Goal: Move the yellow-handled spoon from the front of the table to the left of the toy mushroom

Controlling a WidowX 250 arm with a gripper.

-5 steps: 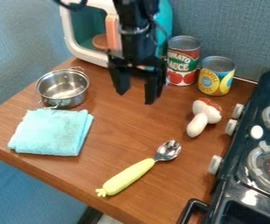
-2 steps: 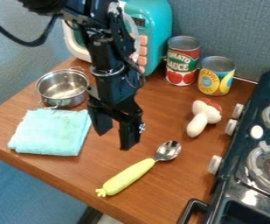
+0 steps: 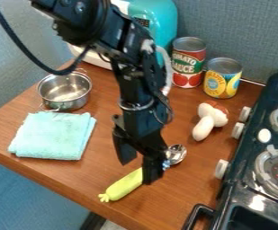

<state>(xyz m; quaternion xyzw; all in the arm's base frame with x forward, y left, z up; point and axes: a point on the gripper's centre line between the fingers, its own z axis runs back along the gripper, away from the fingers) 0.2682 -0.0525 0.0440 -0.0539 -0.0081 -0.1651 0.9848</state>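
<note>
The black gripper (image 3: 138, 170) hangs over the front middle of the table, open, its two fingers apart above the yellow-handled spoon (image 3: 124, 185). One finger covers the part where the handle meets the metal bowl, whose round end shows just right of the gripper. Whether the fingers touch the spoon I cannot tell. To the left lies a folded turquoise cloth (image 3: 52, 136), with a small metal pot (image 3: 65, 91) behind it. A toy mushroom (image 3: 208, 121) with a white stem and brown cap lies to the right.
Two cans, a tomato one (image 3: 188, 63) and a shorter yellow one (image 3: 222, 78), stand at the back right. A teal toy appliance (image 3: 159, 22) is behind the arm. The dark toy stove (image 3: 258, 179) borders the right side of the wooden table (image 3: 183, 188).
From near the back of the table, the gripper has come forward and down to the spoon, passing beside the cloth. The other objects have stayed where they were.
</note>
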